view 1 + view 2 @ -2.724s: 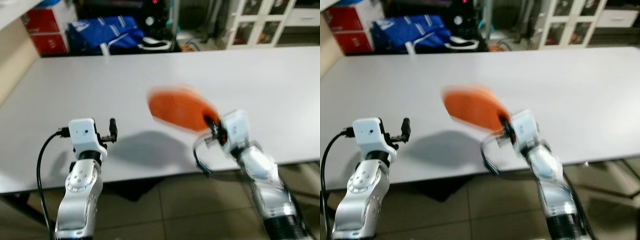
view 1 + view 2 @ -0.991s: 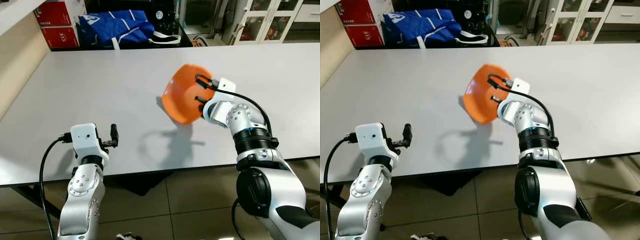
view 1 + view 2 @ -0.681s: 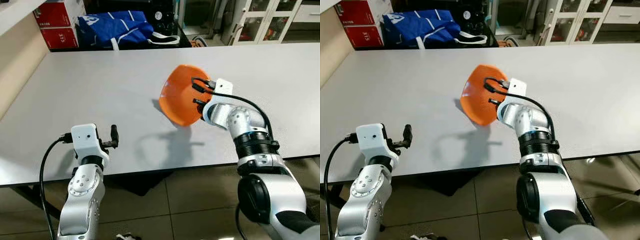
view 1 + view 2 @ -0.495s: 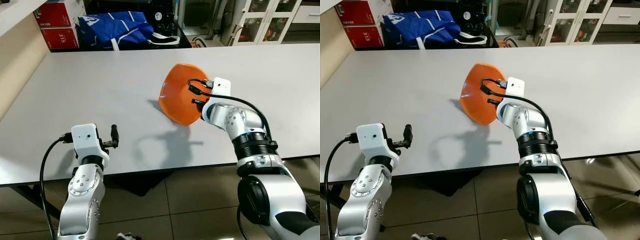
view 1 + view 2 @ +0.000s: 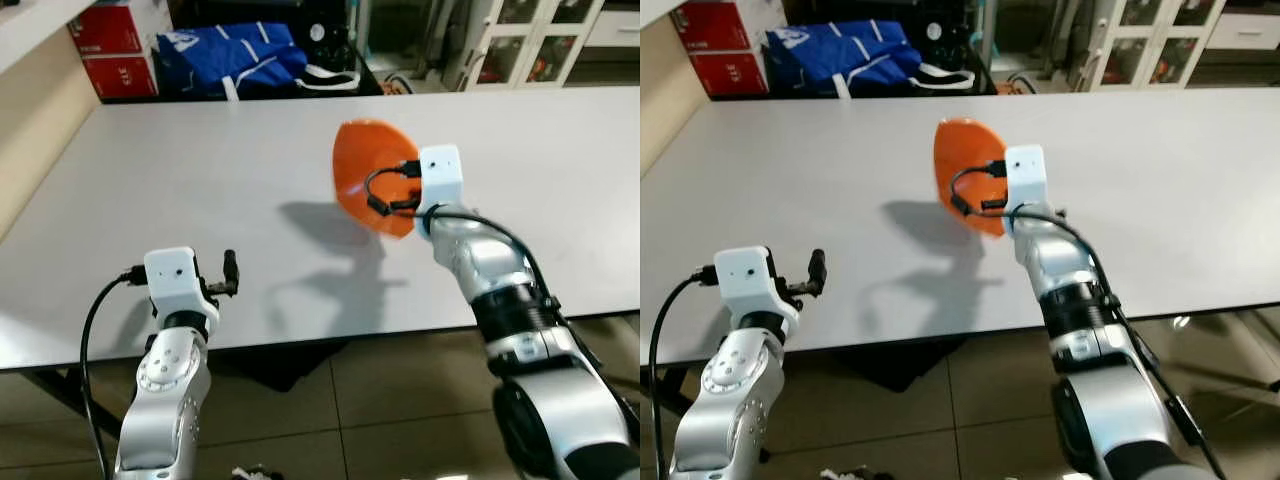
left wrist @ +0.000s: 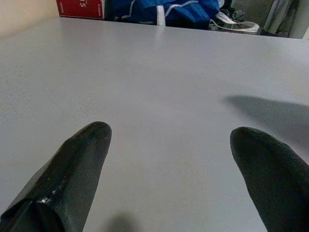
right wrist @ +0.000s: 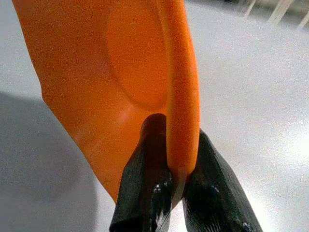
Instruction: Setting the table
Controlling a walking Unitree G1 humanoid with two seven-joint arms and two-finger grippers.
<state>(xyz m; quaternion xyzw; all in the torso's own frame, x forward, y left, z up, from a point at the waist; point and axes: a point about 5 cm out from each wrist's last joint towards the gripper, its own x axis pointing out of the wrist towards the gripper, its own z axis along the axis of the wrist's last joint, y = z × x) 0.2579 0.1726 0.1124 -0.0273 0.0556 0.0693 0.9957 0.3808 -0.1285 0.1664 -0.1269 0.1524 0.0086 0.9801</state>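
Observation:
An orange plate hangs above the middle of the white table, turned nearly edge-on and upright. My right gripper is shut on its rim, one black finger on each face of the orange plate. The right arm reaches in over the table's near edge. My left gripper stands open low over the table's near left part, nothing between its fingers. The left gripper's finger points forward from its wrist.
The plate's shadow lies on the table below and left of it. Beyond the far edge stand red boxes, a blue bag and white cabinets. A beige wall panel runs along the left.
My right arm has twisted the plate from a tilted, face-on pose to nearly upright and edge-on. The left arm has moved a little.

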